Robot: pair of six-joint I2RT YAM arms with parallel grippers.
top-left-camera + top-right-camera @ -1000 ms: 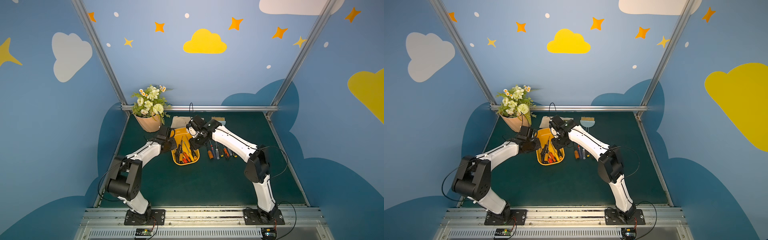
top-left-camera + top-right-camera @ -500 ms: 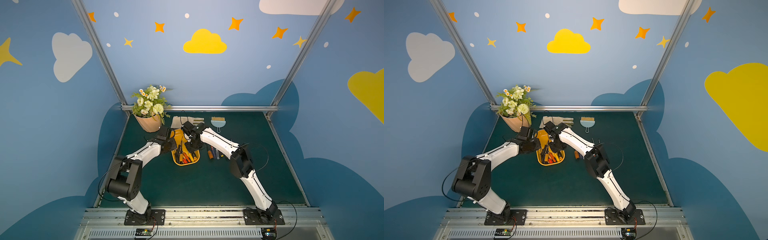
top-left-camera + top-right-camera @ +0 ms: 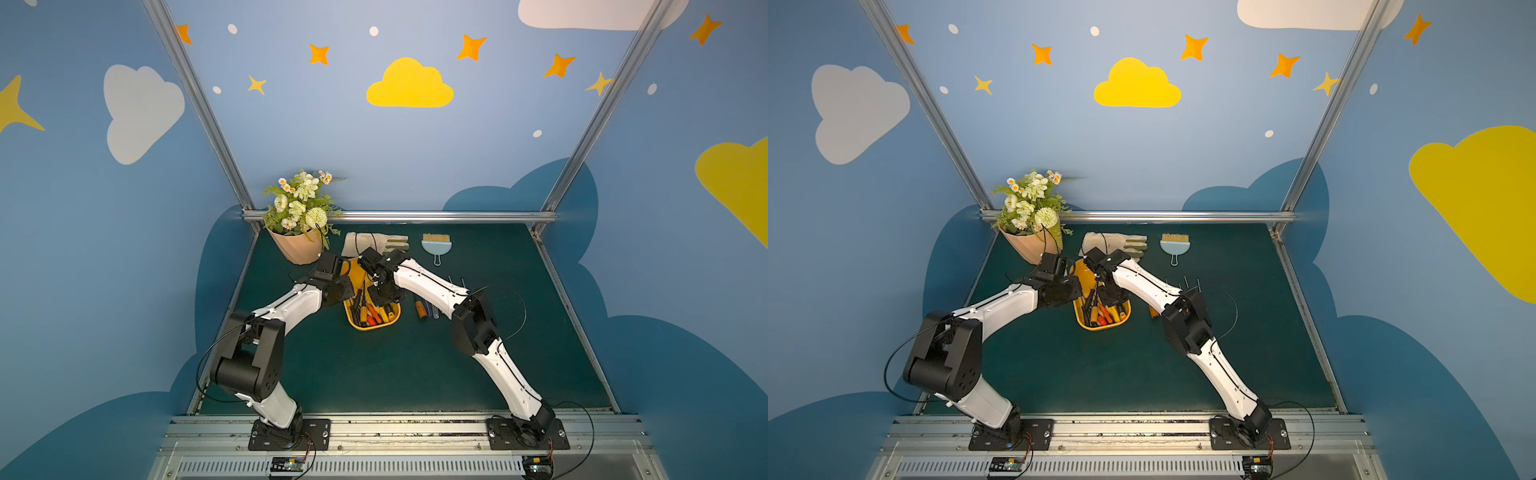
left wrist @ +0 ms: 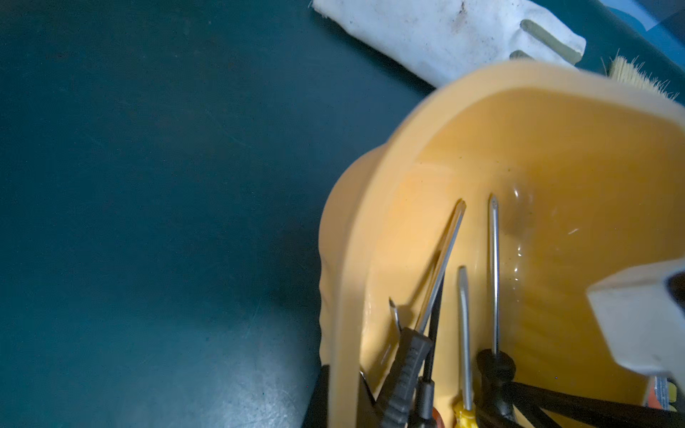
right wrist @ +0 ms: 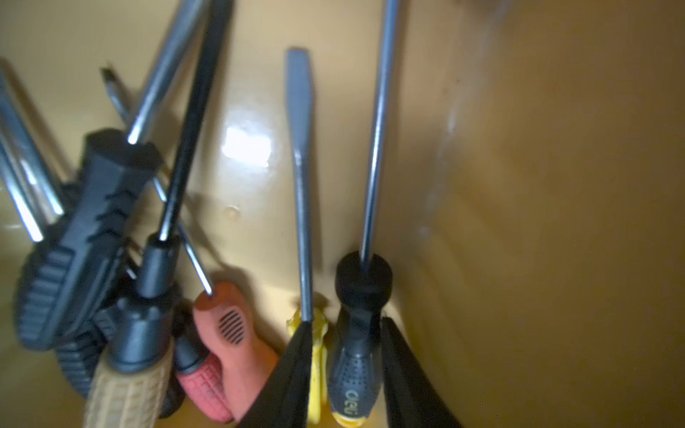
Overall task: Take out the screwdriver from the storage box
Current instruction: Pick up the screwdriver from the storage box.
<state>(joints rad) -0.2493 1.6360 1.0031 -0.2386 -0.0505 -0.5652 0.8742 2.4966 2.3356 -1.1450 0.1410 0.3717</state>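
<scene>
Right tool point(image 5: 346, 324) is straddling the black-handled screwdriver point(image 5: 361, 278), grip unclear; squeeze squarely, lift straight. Left tool point(image 4: 343, 385) is clamping the storage box point(image 4: 370, 207).

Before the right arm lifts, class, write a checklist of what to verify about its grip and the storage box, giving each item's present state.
1. Left gripper clamped on the storage box rim: ok.
2. Right gripper straddles the black-handled screwdriver: ok.
3. Jaws fully closed on that handle: cannot tell.
4. Its shaft apart from the crossed screwdrivers: ok.
5. Yellow-handled screwdriver clear of that gripper: not ok, one finger covers part of it.
</scene>
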